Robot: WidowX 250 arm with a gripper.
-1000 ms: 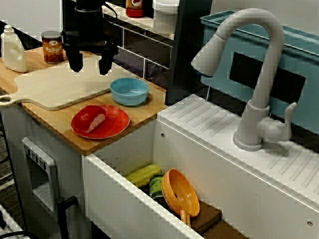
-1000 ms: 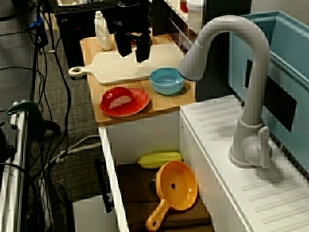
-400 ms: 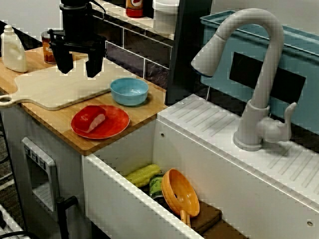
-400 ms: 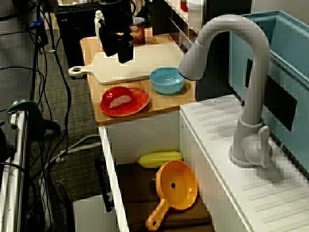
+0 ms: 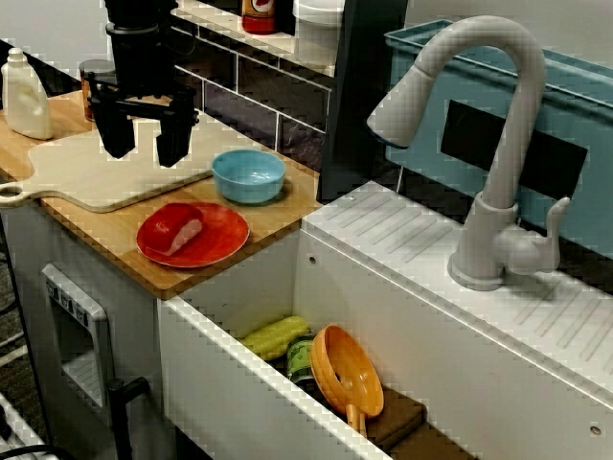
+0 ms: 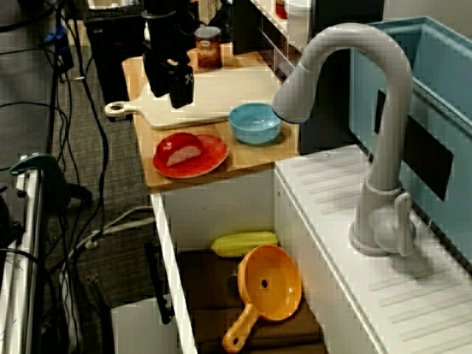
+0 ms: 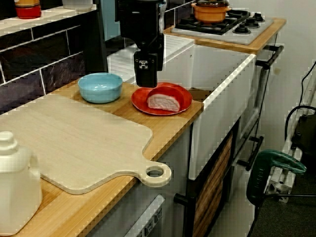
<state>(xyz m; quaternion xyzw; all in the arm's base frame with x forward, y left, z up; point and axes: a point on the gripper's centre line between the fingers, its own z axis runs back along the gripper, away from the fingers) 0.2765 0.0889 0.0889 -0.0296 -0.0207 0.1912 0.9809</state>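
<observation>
We show the pincer (image 5: 146, 144) released and empty, hanging directly above the pale cutting board (image 5: 86, 177) on the counter (image 5: 278, 218), apparently not touching it, with the blue bowl (image 5: 249, 175) and the red plate (image 5: 225, 225) bearing a pink morsel (image 5: 184, 232) near the pincer, toward the sink (image 5: 220, 383).

Two sink-side views, one counter-end; share cutting board (image 5: 86, 177).

Reaches straight down with the black arm (image 5: 140, 43) held upright; keeps the claw (image 5: 145, 146) vertical, both fingers (image 5: 117, 142) spread wide apart, gripping nothing between them.
</observation>
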